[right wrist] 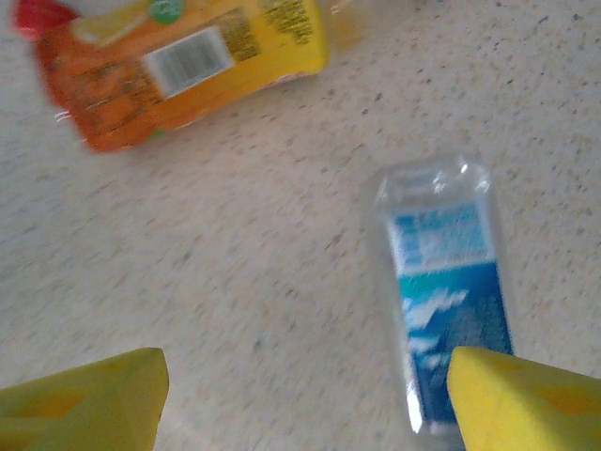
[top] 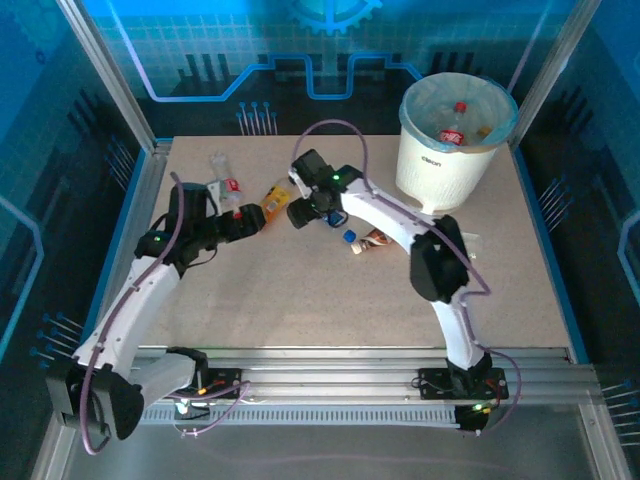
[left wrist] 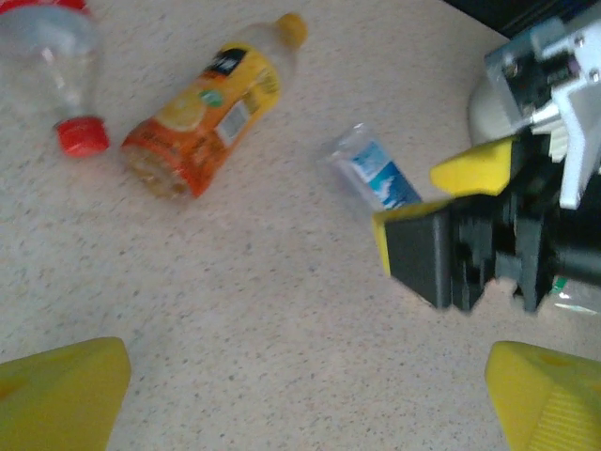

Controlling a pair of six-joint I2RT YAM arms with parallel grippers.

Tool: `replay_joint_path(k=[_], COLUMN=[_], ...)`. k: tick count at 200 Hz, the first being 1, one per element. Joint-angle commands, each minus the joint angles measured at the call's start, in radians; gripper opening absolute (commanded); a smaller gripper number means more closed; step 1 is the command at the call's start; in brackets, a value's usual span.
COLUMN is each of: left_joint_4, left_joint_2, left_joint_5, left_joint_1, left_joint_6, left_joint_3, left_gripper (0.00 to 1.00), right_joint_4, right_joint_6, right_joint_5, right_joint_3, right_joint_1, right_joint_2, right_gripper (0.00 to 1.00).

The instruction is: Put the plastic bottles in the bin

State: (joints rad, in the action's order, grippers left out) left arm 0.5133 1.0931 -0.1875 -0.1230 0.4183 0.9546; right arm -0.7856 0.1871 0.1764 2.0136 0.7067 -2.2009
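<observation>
Several plastic bottles lie on the table. An orange bottle (top: pixel 277 197) (left wrist: pixel 211 103) (right wrist: pixel 188 66) lies on its side, with a clear red-capped bottle (top: pixel 225 182) (left wrist: pixel 56 75) to its left. A clear blue-labelled bottle (left wrist: pixel 376 174) (right wrist: pixel 451 291) lies under my right gripper (top: pixel 305 212) (right wrist: pixel 305 404), which is open above the table; its right finger overlaps that bottle's end. My left gripper (top: pixel 255 225) (left wrist: pixel 305 404) is open over bare tabletop, facing the right gripper (left wrist: pixel 441 197). The white bin (top: pixel 440 165) stands at the back right with bottles (top: pixel 455 130) inside.
A brown bottle (top: pixel 376 240) and a blue cap (top: pixel 350 237) lie beside the right arm's forearm (top: pixel 390 215). The table (top: pixel 300 300) has open surface toward the front. Metal frame posts and blue panels enclose the sides.
</observation>
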Motion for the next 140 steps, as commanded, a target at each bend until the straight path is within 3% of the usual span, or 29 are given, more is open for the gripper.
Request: replay_joint_path(k=[1, 25, 54, 86, 114, 140], left_joint_4=[0.010, 0.013, -0.003, -0.011, -0.015, -0.013], left_joint_2=[0.011, 0.013, 0.019, 0.034, 0.037, 0.029], left_joint_5=[-0.153, -0.159, -0.161, -0.168, -0.171, -0.178], left_joint_1=[0.054, 0.080, 0.089, 0.092, 0.092, 0.091], left_joint_6=[-0.002, -0.022, -0.026, -0.031, -0.033, -0.032], left_joint_3=[-0.042, -0.070, -0.089, -0.089, -0.101, -0.112], left_gripper=[0.99, 0.99, 0.99, 0.99, 0.99, 0.99], right_joint_4=[-0.171, -0.244, -0.250, -0.276, -0.279, -0.289], right_joint_6=[-0.062, -0.079, -0.071, -0.056, -0.070, -0.069], right_joint_5=[0.123, 0.184, 0.246, 0.219, 0.167, 0.140], right_joint_3=[0.201, 0.331, 0.338, 0.323, 0.305, 0.305], right_joint_1=[0.003, 0.003, -0.005, -0.023, -0.030, -0.032], right_joint_2=[-0.148, -0.265, -0.300, -0.321, -0.336, -0.341], right_gripper=[0.80, 0.82, 0.88, 0.88, 0.83, 0.72])
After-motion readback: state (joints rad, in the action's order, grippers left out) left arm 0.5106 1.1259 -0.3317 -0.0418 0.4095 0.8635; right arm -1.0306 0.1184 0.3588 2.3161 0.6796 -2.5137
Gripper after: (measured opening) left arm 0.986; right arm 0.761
